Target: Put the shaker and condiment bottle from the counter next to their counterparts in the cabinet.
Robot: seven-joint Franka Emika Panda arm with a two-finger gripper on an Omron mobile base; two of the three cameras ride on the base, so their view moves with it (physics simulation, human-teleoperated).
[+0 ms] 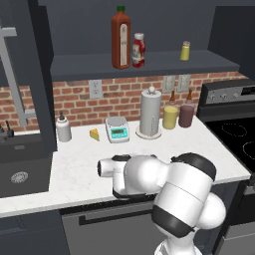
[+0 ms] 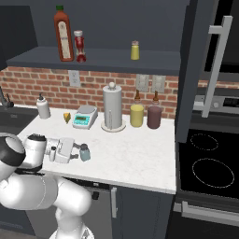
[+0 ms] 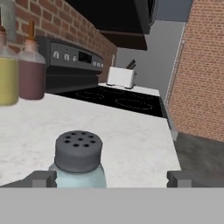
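Note:
The pale blue shaker [image 2: 84,152] with a grey cap stands on the white counter [image 2: 135,161] near its front edge. My gripper [image 2: 79,151] is level with it and open, one finger on each side without touching. In the hand view the shaker [image 3: 78,162] stands close up between the fingertips [image 3: 43,178], nearer the left one. The small red condiment bottle [image 1: 138,50] stands on the cabinet shelf [image 1: 164,63], right beside the tall red bottle with a green cap [image 1: 121,37]. The yellow shaker [image 1: 185,51] stands further right on the shelf.
Along the brick wall stand a paper towel roll [image 2: 112,107], a scale [image 2: 84,116], a cheese wedge [image 2: 67,117], a soap dispenser [image 2: 43,107], a yellow jar [image 2: 137,114] and a dark red jar [image 2: 154,115]. The stove [image 2: 207,163] is to the right, the sink [image 1: 20,172] to the left.

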